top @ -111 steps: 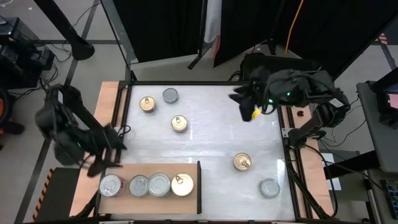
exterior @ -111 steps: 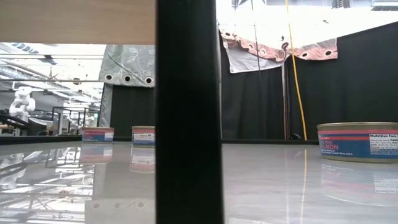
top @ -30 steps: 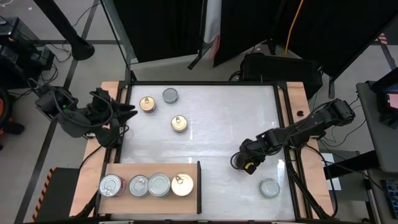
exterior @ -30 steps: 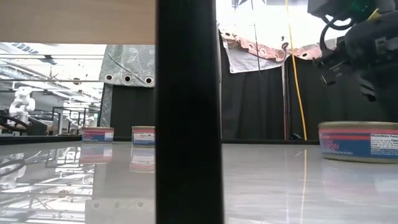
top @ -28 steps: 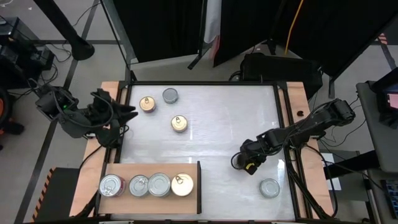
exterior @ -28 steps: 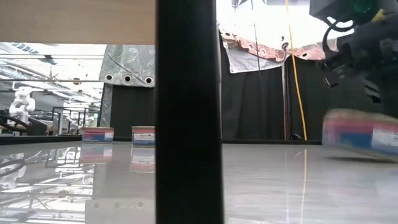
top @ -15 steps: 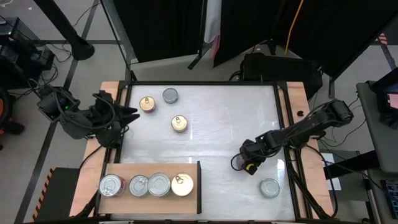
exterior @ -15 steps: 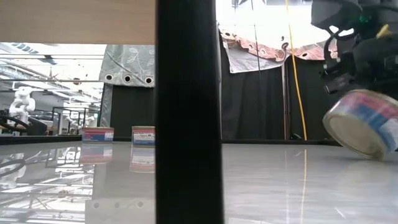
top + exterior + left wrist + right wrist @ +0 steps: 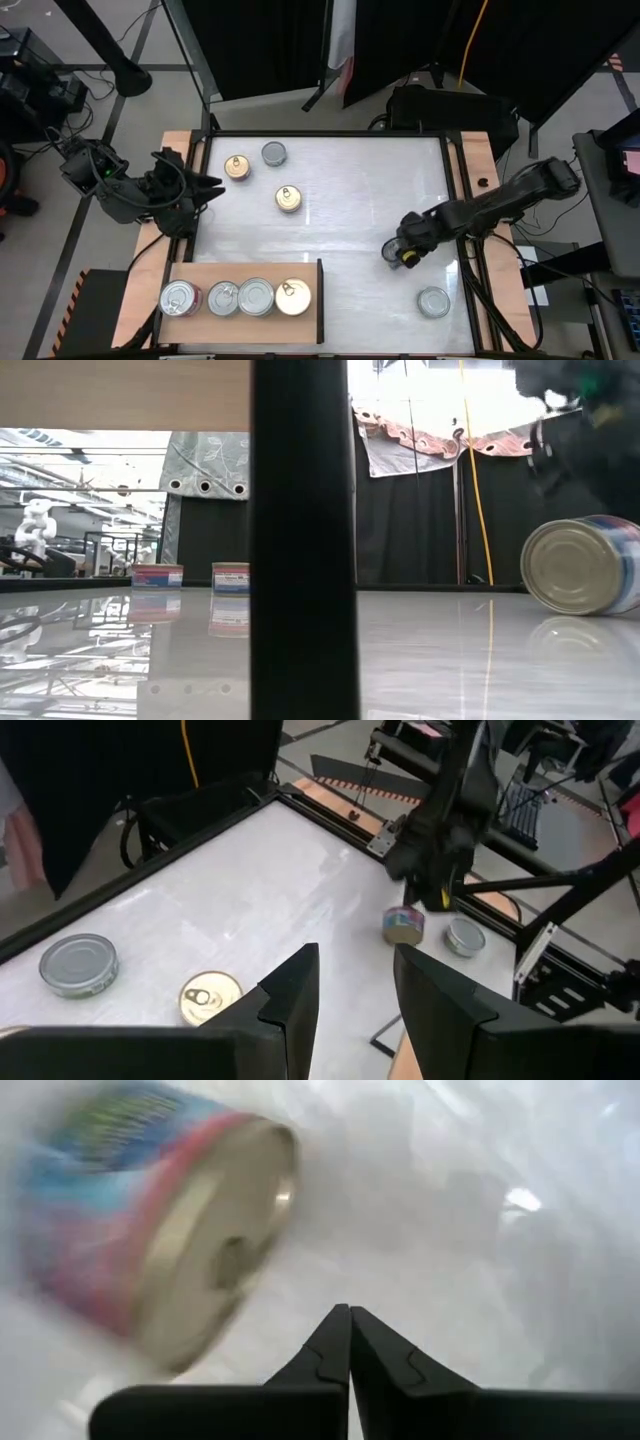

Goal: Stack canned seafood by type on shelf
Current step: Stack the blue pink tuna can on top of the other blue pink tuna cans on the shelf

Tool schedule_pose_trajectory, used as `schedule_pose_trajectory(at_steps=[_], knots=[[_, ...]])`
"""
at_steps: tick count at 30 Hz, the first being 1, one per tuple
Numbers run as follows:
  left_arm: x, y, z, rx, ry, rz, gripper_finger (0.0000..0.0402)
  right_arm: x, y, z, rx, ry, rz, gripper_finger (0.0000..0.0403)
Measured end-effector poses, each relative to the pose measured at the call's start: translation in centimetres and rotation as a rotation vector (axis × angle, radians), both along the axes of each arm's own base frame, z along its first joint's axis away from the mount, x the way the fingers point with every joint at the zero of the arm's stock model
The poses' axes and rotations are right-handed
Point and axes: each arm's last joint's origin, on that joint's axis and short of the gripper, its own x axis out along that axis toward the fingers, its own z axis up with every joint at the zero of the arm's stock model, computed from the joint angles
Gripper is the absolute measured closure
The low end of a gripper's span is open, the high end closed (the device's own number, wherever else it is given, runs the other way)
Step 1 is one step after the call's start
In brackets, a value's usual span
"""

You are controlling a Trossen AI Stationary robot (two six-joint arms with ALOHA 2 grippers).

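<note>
The tipped can (image 9: 585,566) on the right side of the white surface (image 9: 340,215) has just been knocked over. A second earlier it sat flat with its label upright in the low view. It is now seen lying on its side, with one round metal end turned toward the low camera and its lid (image 9: 215,1250) toward the right wrist camera. In the high view it is hidden under the right gripper (image 9: 404,252), whose fingers are pressed together with nothing between them. The can is not held. Its axis now runs roughly level with the surface instead of upright, so it is judged free to roll. It would have to be set flat again before it could be gripped and stacked.

The left gripper (image 9: 352,982) is held at the surface's left edge, with its fingers a little apart and empty.

On the shelf (image 9: 240,325), at the near left, four cans stand flat in one row. A silver-lidded can (image 9: 178,297), two more silver ones and a gold-lidded can (image 9: 292,296) are seen there. Flat on the surface are a gold can (image 9: 237,167), a silver can (image 9: 273,153) and another gold can (image 9: 288,198). A silver can (image 9: 433,301) also sits near the right edge.
</note>
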Motion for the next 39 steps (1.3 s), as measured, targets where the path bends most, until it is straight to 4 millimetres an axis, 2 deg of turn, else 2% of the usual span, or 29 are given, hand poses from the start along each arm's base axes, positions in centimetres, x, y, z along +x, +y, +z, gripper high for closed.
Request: schedule_pose_trajectory(at_steps=[3,6,10,12,14,17,20,23,27,33,36,39], knots=[[0.0,0.0,0.0,-0.007,0.004,-0.009,0.0269,-0.4,-0.1,3.2,0.015,-0.06,-0.165,0.04],[0.0,0.0,0.0,-0.006,0.004,-0.008,0.0269,0.5,1.0,7.0,0.043,-0.265,-0.25,0.0372],[0.2,0.1,0.0,-0.004,0.005,0.01,0.0269,2.4,2.4,10.1,0.034,-0.337,-0.323,0.0288],[0.4,0.2,-0.1,0.004,0.01,0.022,0.0269,3.6,2.8,10.9,0.012,-0.305,-0.326,0.0233],[0.5,0.4,-0.1,0.029,0.018,0.024,0.0269,4.5,2.9,11.3,-0.053,-0.218,-0.336,0.0178],[0.6,0.7,-0.1,0.055,0.035,0.021,0.0269,6.1,2.9,10.7,-0.129,-0.067,-0.338,0.0103],[0.8,0.8,-0.1,0.057,0.055,0.003,0.0269,7.3,3.0,9.2,-0.147,0.042,-0.316,0.0045],[1.0,0.9,-0.1,0.045,0.061,-0.028,0.0269,8.3,3.1,7.0,-0.138,0.154,-0.314,0.0012],[1.1,0.7,0.1,0.033,0.055,-0.064,0.0269,9.2,3.2,4.9,-0.163,0.179,-0.301,0.0006],[1.2,0.7,0.1,0.041,0.053,-0.071,0.0269,9.7,2.9,1.2,-0.19,0.208,-0.287,0.0035],[1.2,0.7,0.1,0.046,0.056,-0.08,0.0269,9.4,2.7,0.3,-0.203,0.257,-0.291,0.0077],[1.2,0.6,0.1,0.035,0.062,-0.098,0.0269,9.4,2.8,1.0,-0.203,0.244,-0.284,0.0149]])
